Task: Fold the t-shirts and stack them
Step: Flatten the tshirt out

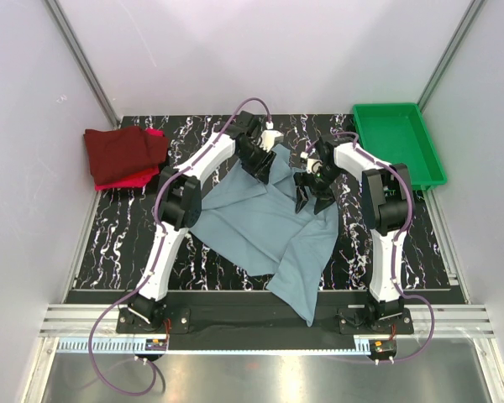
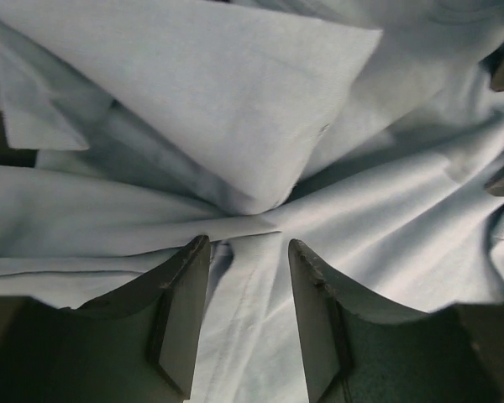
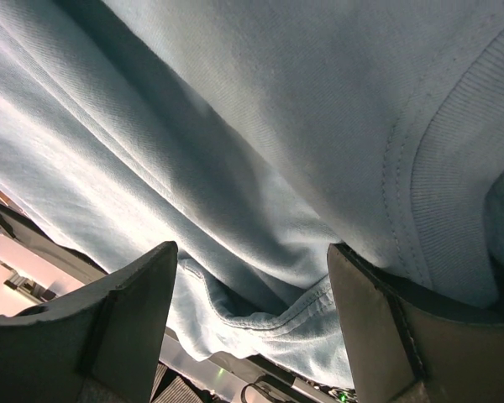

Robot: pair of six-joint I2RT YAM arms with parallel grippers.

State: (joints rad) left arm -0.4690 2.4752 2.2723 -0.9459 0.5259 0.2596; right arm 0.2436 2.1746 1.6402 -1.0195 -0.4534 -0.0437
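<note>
— Where does the top view look from?
— High above and behind my arm bases (image 1: 155,317), facing forward and down, far enough back to take in the whole table (image 1: 126,243)
— And the wrist views?
— Each looks out along my own fingers. Past my left fingers (image 2: 181,311) it faces straight onto the grey-blue shirt (image 2: 235,109), very near. Past my right fingers (image 3: 109,327) it sits nearer still, against the cloth
— What do they share?
— That shirt and my right fingers, which show in all three views

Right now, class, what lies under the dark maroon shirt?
A bright red shirt: only its edges peek out beneath the maroon shirt. The rest is covered.
</note>
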